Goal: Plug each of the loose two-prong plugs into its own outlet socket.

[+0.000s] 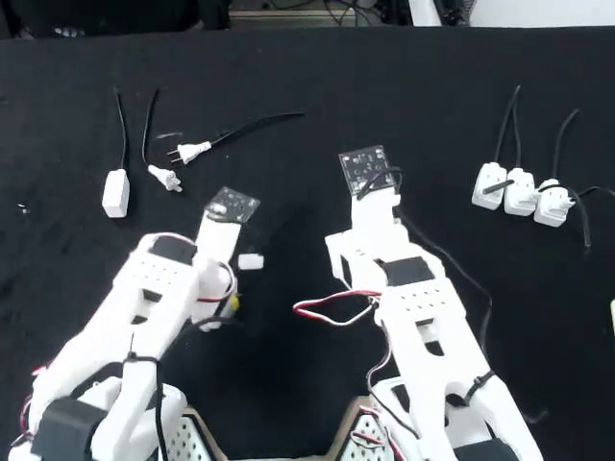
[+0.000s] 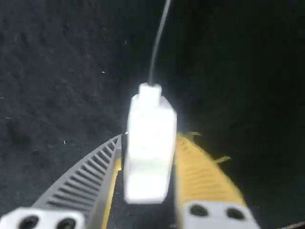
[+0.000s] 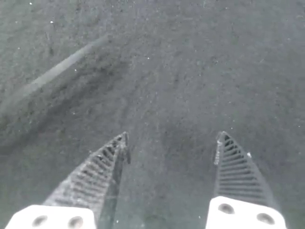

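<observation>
Left fingers (image 2: 200, 181) clamped on white corded socket (image 2: 150, 152); right fingers (image 3: 95, 181) spread wide, holding nothing.

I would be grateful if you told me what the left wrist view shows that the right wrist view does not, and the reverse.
Left wrist view alone: a white corded block clamped in the left gripper. Right wrist view alone: the right gripper, open with nothing between its fingers, and a blurred cord lying farther off. Both: the black table beneath.
</observation>
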